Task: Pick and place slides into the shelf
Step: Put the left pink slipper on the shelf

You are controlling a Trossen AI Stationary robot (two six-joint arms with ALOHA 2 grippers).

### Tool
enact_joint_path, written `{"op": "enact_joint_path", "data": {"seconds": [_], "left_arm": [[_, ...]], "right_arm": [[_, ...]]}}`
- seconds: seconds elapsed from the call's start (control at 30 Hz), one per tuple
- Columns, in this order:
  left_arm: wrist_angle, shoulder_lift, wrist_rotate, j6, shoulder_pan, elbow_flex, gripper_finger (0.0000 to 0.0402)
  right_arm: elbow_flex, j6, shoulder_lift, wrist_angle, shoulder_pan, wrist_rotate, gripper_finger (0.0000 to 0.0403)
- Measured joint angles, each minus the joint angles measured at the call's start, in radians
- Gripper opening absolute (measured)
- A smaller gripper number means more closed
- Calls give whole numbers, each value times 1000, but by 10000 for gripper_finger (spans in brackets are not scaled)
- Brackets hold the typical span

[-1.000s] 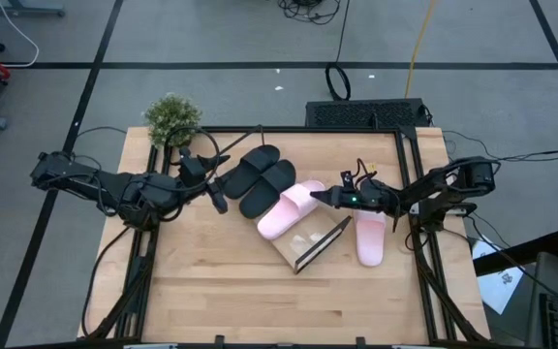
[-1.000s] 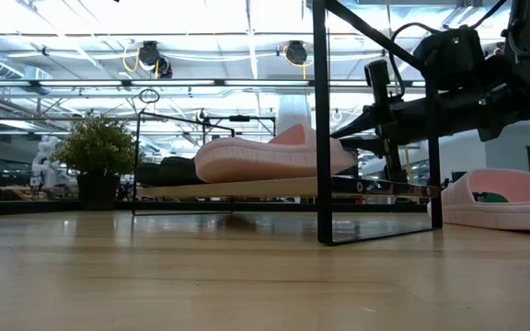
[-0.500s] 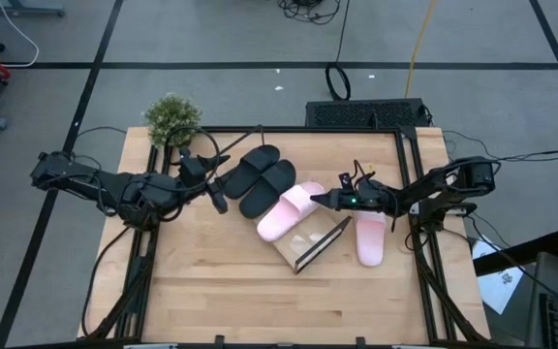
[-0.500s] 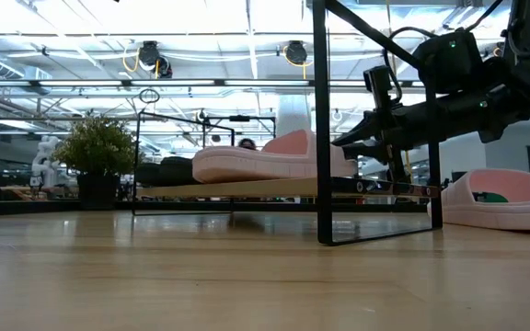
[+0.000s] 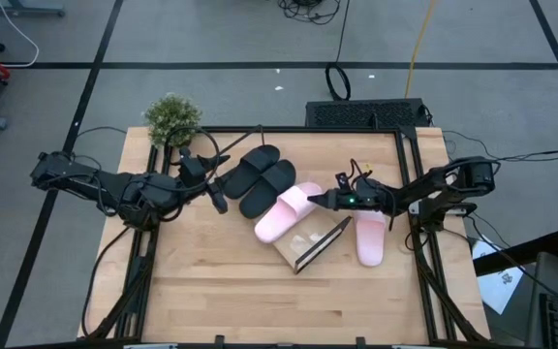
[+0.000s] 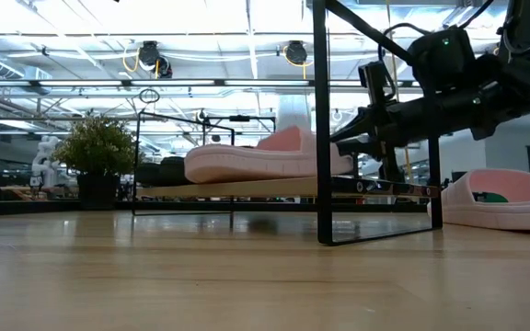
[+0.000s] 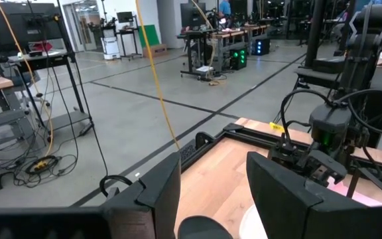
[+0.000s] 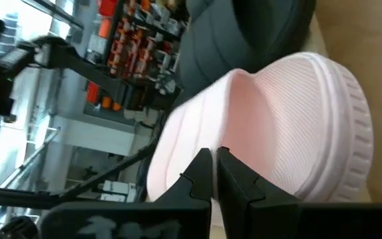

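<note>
A pink slide [image 5: 286,210] [image 6: 256,158] lies sole-down on the shelf [image 5: 308,244], a light-wood board [image 6: 274,188] with black wire end frames. The black pair [image 5: 260,177] [image 6: 166,170] rests side by side on the board's far-left end. The second pink slide [image 5: 371,237] [image 6: 509,198] lies on the table to the right of the shelf. My right gripper [image 5: 315,200] [image 8: 214,174] is shut on the pink slide on the board. My left gripper [image 5: 219,200] [image 7: 207,189] is open, hovering left of the black pair and holding nothing. My right gripper pinches between its fingertips [image 8: 203,169] the edge of the ribbed wide strap [image 8: 188,149] of the pink slide on the board. It comes roughly level from the table's right. The slide stays flat on the shelf board.
A small potted plant [image 5: 172,118] [image 6: 99,152] stands at the table's far-left corner. The shelf's near wire frame [image 6: 322,119] stands upright close to the right arm. Bare wood [image 5: 221,281] fills the table's near half. Black frame rails [image 5: 424,252] run along both sides.
My right gripper has crept toward the table's left, staying shut. The pink slide on the board has slid a little to the left along the shelf with it.
</note>
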Motion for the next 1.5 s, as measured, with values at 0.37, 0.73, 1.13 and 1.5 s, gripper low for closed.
{"op": "enact_joint_path", "data": {"seconds": [0.37, 0.73, 1.13, 1.5], "left_arm": [[0, 0, 1, 0, 0, 0, 177], [0, 0, 1, -6, 0, 0, 177], [0, 0, 1, -6, 0, 0, 177], [0, 0, 1, -6, 0, 0, 177]], "right_arm": [[0, 11, 0, -32, 0, -15, 0], [0, 12, 0, -42, -6, 11, 0], [0, 27, 0, -46, -6, 4, 1], [0, 46, 0, -58, -5, -15, 57]]}}
